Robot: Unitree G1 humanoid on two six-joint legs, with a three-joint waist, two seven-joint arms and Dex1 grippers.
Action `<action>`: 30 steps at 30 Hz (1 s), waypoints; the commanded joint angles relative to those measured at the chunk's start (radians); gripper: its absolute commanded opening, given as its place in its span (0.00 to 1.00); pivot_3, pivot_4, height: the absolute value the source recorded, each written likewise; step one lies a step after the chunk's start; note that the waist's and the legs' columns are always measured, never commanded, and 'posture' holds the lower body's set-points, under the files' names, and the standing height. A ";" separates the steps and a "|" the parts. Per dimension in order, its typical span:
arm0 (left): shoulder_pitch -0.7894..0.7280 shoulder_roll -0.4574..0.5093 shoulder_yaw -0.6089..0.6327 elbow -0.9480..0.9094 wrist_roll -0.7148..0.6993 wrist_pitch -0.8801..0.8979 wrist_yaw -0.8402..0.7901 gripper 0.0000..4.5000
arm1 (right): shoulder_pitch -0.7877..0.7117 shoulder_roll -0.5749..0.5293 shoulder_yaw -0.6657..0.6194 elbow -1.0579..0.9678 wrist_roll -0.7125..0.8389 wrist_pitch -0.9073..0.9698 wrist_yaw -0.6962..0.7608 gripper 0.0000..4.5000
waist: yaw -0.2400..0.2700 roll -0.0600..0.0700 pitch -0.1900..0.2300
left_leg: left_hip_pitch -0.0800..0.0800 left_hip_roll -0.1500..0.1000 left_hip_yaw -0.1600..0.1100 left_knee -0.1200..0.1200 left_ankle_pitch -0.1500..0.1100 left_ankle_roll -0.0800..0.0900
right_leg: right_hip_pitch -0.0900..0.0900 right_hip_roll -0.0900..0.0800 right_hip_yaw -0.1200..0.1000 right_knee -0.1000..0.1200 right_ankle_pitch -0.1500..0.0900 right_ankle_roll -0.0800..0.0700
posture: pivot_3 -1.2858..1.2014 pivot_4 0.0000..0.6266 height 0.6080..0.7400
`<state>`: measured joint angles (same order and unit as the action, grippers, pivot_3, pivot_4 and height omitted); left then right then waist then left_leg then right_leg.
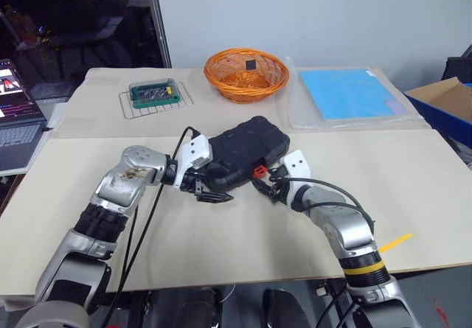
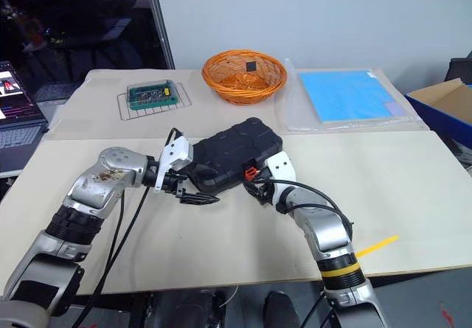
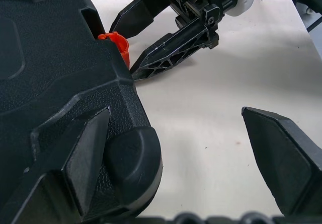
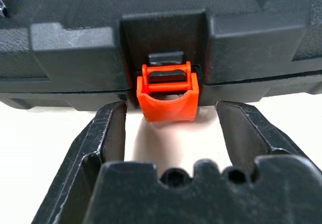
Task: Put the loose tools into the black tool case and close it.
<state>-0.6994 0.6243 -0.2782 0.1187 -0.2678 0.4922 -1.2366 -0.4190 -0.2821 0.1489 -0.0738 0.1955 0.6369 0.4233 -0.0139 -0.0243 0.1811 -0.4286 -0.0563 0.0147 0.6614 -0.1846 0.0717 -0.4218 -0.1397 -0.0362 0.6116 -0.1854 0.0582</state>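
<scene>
The case (image 1: 240, 153) lies lid-down mid-table, no tools loose around it. Its orange latch (image 4: 167, 97) seems unfastened, hanging between the right gripper (image 4: 171, 126)'s parted, empty fingers. The left gripper (image 3: 176, 158), wide open, straddles a case corner. Latching remains.

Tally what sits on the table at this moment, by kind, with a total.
Black tool case, lid down: 1
Orange wicker basket: 1
Wire rack holding a green box: 2
Blue sheet: 1
Laptop at the left edge: 1
Total: 6
</scene>
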 commanded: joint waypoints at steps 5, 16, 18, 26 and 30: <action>0.047 0.021 -0.036 0.050 0.054 0.011 0.004 1.00 | -0.015 -0.008 0.001 -0.034 -0.024 -0.041 0.020 0.27 | 0.000 0.000 -0.001 | 0.000 0.000 0.000 0.000 0.000 0.000 | 0.000 0.000 0.000 0.000 0.000 0.000 | 0.52 0.24 1.00; 0.050 0.009 -0.045 0.035 0.054 0.027 0.019 1.00 | -0.049 -0.077 0.002 -0.220 -0.018 0.128 0.030 0.27 | 0.003 0.001 -0.001 | 0.000 0.000 0.000 0.000 0.000 0.000 | 0.000 0.000 0.001 0.000 -0.001 0.001 | 0.52 0.24 1.00; 0.047 0.005 -0.048 0.035 0.055 0.030 0.020 1.00 | -0.076 -0.067 0.014 -0.203 -0.023 0.141 0.029 0.27 | 0.003 0.001 -0.001 | 0.000 0.000 0.000 0.000 0.000 0.000 | 0.000 0.000 0.001 0.000 -0.001 0.001 | 0.52 0.24 1.00; 0.036 -0.015 -0.055 0.037 0.066 0.032 0.035 1.00 | -0.177 -0.025 0.030 -0.005 -0.038 0.099 0.043 0.26 | -0.002 0.001 -0.001 | 0.002 0.001 0.000 0.000 0.000 0.000 | 0.000 0.000 0.001 0.000 0.000 0.001 | 0.52 0.24 1.00; 0.036 -0.021 -0.052 0.033 0.070 0.044 0.038 1.00 | -0.136 -0.067 0.020 -0.070 -0.025 0.097 0.081 0.26 | 0.000 0.001 -0.002 | 0.003 0.001 0.000 0.000 0.000 -0.001 | 0.001 0.000 0.002 0.000 0.000 0.001 | 0.52 0.24 1.00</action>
<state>-0.6949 0.6017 -0.2751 0.1193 -0.2350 0.4861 -1.1958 -0.5600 -0.3337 0.1881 -0.0729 0.1606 0.7665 0.4819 -0.0135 -0.0231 0.1796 -0.4258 -0.0556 0.0147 0.6613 -0.1850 0.0710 -0.4211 -0.1394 -0.0347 0.6117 -0.1855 0.0588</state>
